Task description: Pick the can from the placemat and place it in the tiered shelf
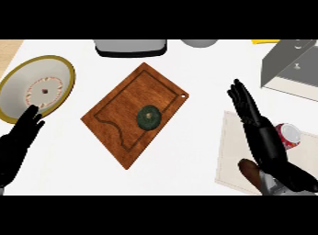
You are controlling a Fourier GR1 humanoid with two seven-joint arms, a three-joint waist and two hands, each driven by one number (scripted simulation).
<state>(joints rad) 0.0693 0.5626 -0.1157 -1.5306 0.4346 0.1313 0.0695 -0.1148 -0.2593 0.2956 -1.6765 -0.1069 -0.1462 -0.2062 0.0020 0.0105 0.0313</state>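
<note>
A red and white can (290, 136) stands on a pale beige placemat (311, 160) at the right. My right hand (260, 133) is open, fingers straight and pointing away, directly left of the can and touching or nearly touching it. The grey tiered shelf (297, 69) sits at the back right, beyond the placemat. My left hand (16, 144) rests open at the lower left, fingers up, by the plate's near edge.
A brown wooden cutting board (121, 114) lies diagonally in the middle with a dark green round thing (149, 117) on it. A yellow-rimmed plate (34, 87) is at the left. A grey appliance (131, 47) and a grey bowl (200, 42) stand at the back.
</note>
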